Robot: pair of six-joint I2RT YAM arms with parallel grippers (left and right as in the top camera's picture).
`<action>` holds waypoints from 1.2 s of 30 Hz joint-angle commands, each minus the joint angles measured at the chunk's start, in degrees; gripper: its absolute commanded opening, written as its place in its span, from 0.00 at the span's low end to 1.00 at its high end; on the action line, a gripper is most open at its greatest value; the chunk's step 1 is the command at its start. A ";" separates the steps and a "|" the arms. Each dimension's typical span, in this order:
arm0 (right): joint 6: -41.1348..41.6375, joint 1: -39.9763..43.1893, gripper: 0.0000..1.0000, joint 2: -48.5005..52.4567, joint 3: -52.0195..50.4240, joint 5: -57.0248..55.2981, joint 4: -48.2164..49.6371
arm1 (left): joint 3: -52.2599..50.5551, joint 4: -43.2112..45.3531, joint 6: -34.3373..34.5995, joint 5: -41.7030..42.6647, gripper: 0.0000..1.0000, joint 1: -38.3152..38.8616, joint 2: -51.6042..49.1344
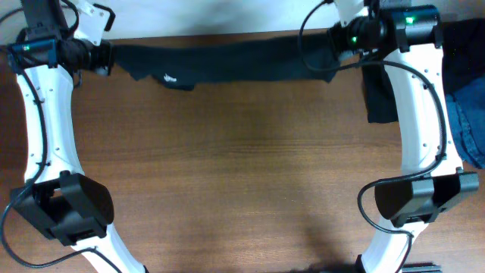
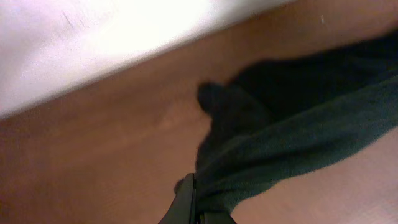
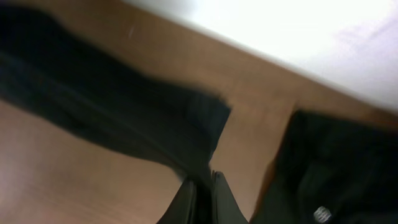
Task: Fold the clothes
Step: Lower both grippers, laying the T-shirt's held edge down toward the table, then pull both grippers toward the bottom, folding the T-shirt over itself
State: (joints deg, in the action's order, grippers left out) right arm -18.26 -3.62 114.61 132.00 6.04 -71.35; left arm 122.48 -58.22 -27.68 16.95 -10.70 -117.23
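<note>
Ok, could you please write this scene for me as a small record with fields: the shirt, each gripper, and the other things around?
shirt: black T-shirt, pulled into a long band along the far edge of the table
logo: small white mark near the band's left end
left gripper: shut on the T-shirt's left end
right gripper: shut on its right end
table: brown wood
other: dark cloth and blue cloth at the right side

Plain brown wood table (image 1: 250, 174) — grain runs sideways. Past its far edge, just a bright white surface (image 1: 227, 15). Blue cloth (image 1: 470, 125) off right.
</note>
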 commanded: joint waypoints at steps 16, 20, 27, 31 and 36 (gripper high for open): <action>2.12 0.59 0.04 0.24 -16.83 9.29 -12.81 | 0.35 -26.49 13.55 -6.29 0.00 0.04 0.46; 2.29 0.57 0.04 0.24 -22.80 10.34 -12.59 | 0.13 -29.57 14.88 -6.27 0.00 1.57 0.46; 2.27 -0.79 0.04 0.24 -30.91 10.27 -11.32 | -6.38 -30.84 16.13 -6.32 0.00 5.42 0.44; 2.29 -2.29 0.04 0.24 -33.64 10.27 -10.47 | -15.78 -28.22 16.13 -6.34 0.00 7.52 0.44; 2.71 -4.37 0.04 0.24 -35.41 10.21 -10.32 | -25.20 -24.59 16.57 -6.32 0.00 7.93 0.44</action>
State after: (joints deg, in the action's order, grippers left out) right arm -16.38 -6.61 114.61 97.47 15.18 -81.82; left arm 101.12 -83.70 -12.16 10.90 -2.52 -117.23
